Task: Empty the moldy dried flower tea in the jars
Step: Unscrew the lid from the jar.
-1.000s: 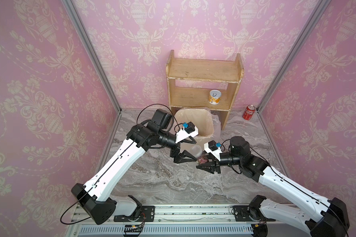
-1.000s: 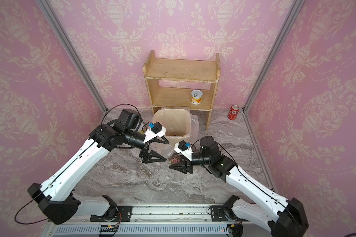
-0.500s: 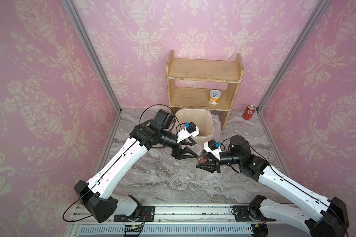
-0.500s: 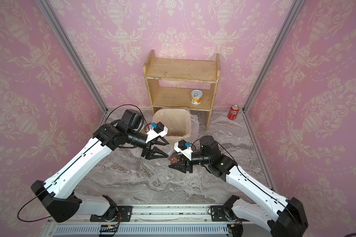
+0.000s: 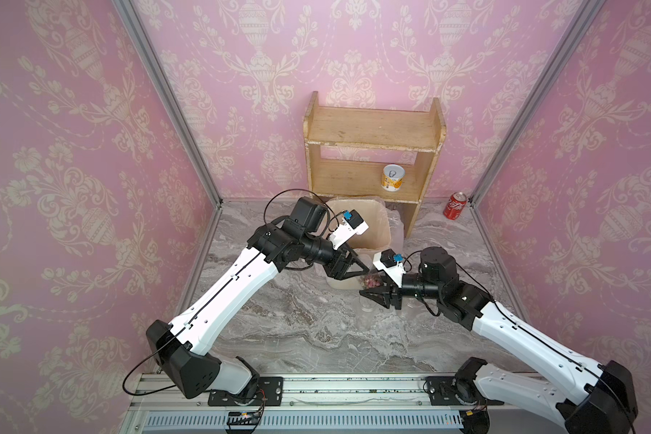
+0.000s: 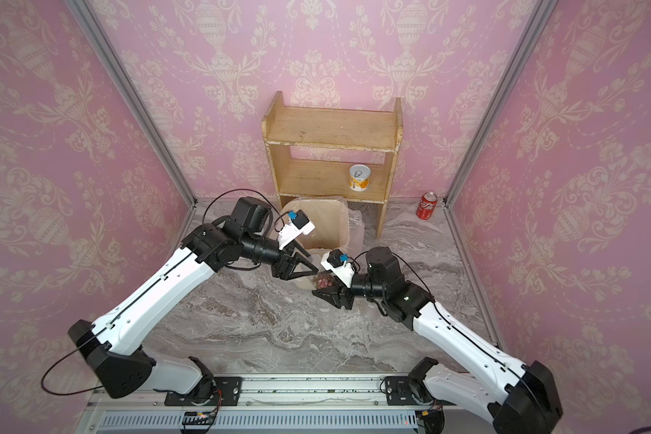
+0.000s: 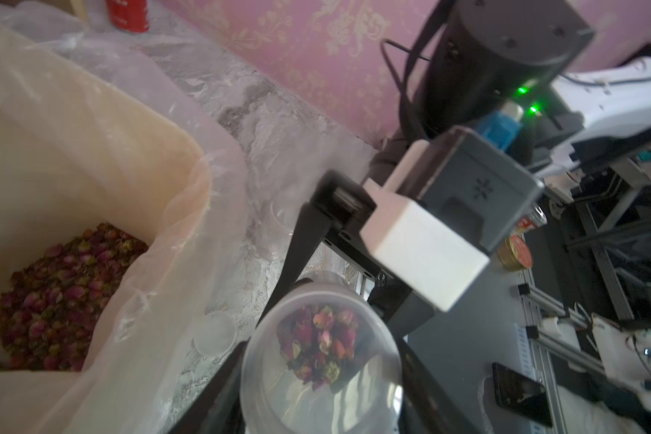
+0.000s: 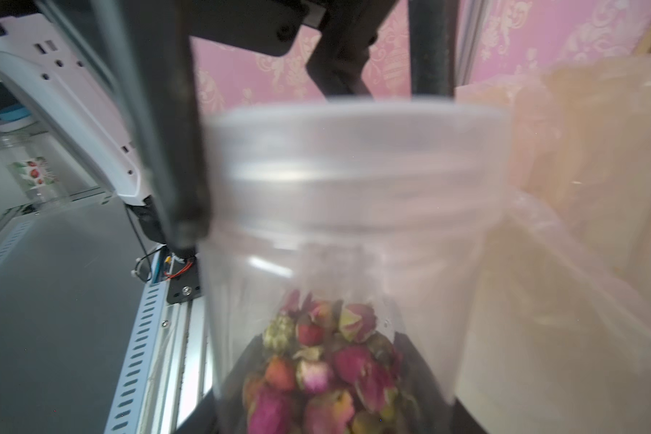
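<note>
The lined bin (image 5: 376,229) is standing at frame centre in both top views. Just below its near rim, the right gripper (image 5: 373,287) is clamping the body of the jar (image 8: 354,244), jaws part-open around it. The left gripper (image 5: 365,272) is gripping the lid (image 8: 354,139), jaws narrowed onto its rim; the lid is sitting on the jar. The moldy dried flower tea (image 8: 324,368) is lying in the jar's base.

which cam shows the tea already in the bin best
The left wrist view: it looks into the bin, where the dumped tea lies as a heap. In both top views the left arm covers part of the bin and no tea shows. The right wrist view shows mostly the jar and, of the bin, only its blurred bag.
</note>
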Controlling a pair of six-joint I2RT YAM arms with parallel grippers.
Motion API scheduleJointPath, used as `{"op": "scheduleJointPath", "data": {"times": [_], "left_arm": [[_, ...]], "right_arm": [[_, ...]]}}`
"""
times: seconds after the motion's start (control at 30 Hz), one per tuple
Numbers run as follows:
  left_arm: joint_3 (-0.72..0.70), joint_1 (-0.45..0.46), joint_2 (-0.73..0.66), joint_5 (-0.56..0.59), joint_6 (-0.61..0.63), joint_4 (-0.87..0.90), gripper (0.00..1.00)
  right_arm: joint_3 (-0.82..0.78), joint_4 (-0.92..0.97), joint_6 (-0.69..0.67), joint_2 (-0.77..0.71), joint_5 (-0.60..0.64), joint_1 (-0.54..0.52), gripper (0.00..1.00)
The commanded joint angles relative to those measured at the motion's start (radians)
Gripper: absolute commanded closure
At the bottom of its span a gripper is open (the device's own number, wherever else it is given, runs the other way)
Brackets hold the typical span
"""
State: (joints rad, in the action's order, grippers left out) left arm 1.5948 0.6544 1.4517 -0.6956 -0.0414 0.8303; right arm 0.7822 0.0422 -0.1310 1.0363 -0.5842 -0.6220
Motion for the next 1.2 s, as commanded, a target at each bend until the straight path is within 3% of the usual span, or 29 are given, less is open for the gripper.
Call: {"op": "scheduleJointPath", "data": {"times": [0.0, 0.07, 0.2, 0.4, 0.8, 1.17], "left_arm": [[0.065, 0.043, 0.028, 0.277, -0.383, -0.062, 0.7], [0.076, 0.046, 0.032, 0.329, -0.496, -0.081, 0.74], [0.059, 0.05, 0.032, 0.315, -0.612, -0.174, 0.76], [0.055, 0.054, 0.031, 0.337, -0.634, -0.192, 0.74], [0.015, 0.054, 0.005, 0.24, -0.598, -0.285, 0.39], [0.009, 0.044, -0.038, 0.231, -0.469, -0.265, 0.27]], "right_arm": [[-0.015, -0.085, -0.073, -0.036, 0.106, -0.03, 0.86], [-0.03, -0.107, -0.095, -0.045, 0.162, -0.045, 0.86], [-0.038, -0.106, -0.137, -0.046, 0.248, -0.075, 0.86], [-0.056, -0.109, -0.155, -0.058, 0.29, -0.091, 0.86], [-0.072, -0.133, -0.139, -0.07, 0.296, -0.091, 0.86], [-0.082, -0.142, -0.121, -0.08, 0.295, -0.092, 0.86]]}}
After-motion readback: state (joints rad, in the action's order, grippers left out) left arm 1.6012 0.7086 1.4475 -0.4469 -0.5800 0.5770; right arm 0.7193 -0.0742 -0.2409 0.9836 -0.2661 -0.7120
